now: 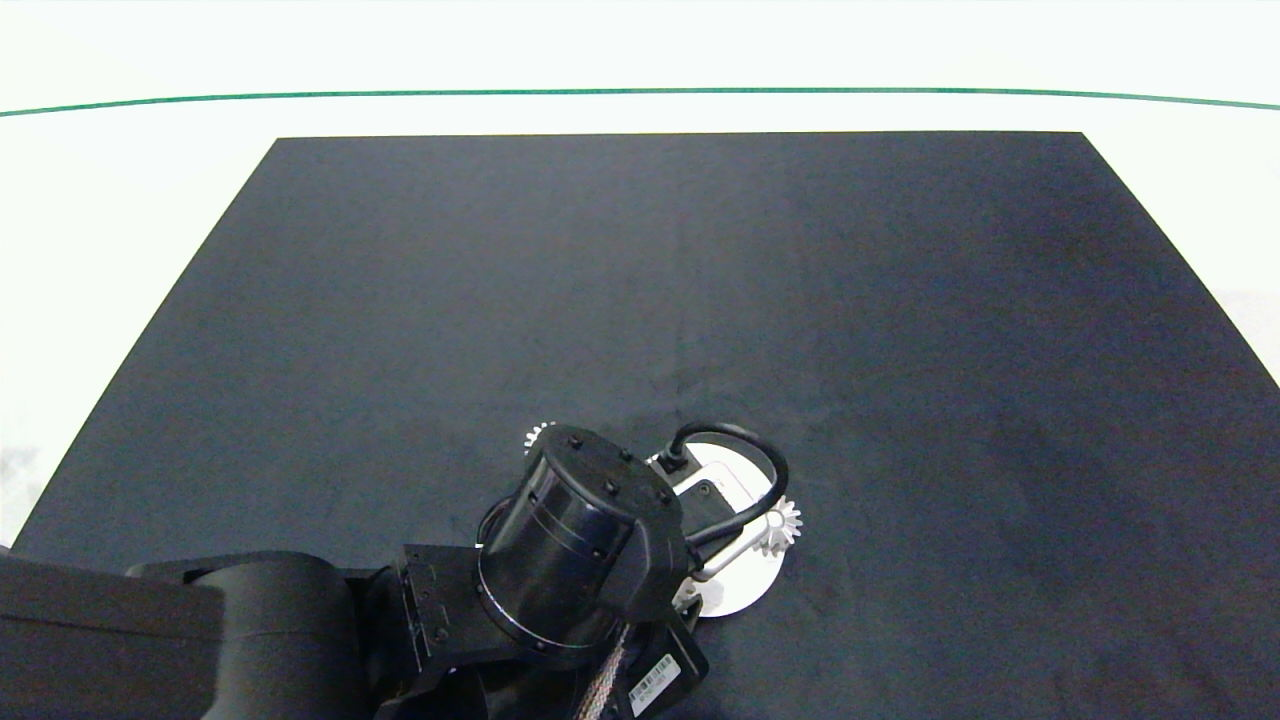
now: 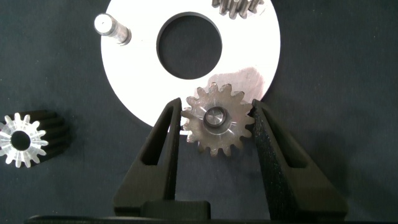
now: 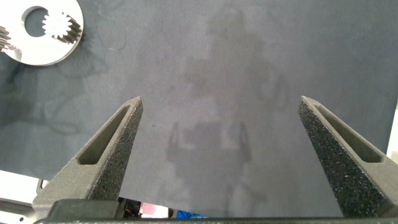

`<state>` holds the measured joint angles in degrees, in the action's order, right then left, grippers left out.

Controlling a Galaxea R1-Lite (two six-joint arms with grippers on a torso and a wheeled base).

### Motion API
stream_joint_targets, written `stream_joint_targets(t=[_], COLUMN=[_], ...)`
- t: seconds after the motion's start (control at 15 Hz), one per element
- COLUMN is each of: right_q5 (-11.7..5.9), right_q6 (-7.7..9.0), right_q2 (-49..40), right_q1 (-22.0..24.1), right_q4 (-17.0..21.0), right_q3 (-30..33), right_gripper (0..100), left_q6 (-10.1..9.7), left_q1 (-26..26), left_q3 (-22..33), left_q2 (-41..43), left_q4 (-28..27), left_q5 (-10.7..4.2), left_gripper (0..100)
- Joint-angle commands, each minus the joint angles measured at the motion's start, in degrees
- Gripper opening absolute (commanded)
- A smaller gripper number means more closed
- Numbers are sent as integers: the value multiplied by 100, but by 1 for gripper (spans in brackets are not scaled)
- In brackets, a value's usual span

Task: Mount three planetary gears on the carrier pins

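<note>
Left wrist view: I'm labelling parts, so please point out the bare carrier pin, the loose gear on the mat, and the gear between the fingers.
bare carrier pin (image 2: pixel 104 24), left wrist view, top face.
loose gear (image 2: pixel 20 140), left wrist view, centre hole.
gear between the fingers (image 2: pixel 217 119), left wrist view, hub.

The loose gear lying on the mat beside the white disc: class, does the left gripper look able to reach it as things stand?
Probably yes, but not right away. The loose gear lies unobstructed on the mat, close to the left gripper, whose fingers are occupied either side of a gear seated on a pin on the disc.
</note>
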<state>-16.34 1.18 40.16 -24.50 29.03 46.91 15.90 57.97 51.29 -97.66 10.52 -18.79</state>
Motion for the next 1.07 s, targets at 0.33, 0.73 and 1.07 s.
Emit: stream_joint_targets(t=[0.33, 0.73, 1.07], right_q5=[-10, -10, -10], right_q6=[5, 5, 5], right_q2=[1, 1, 1], right_q1=[-2, -2, -2], right_q4=[15, 15, 15], right_q3=[2, 2, 2], right_gripper=[100, 100, 100], left_q6=[1, -8, 10], left_q1=[4, 4, -5], left_q3=[-5, -5, 4], left_q2=[-8, -8, 19], left_q4=[3, 3, 3], left_q5=[-11, -11, -11], left_gripper=[0, 100, 100])
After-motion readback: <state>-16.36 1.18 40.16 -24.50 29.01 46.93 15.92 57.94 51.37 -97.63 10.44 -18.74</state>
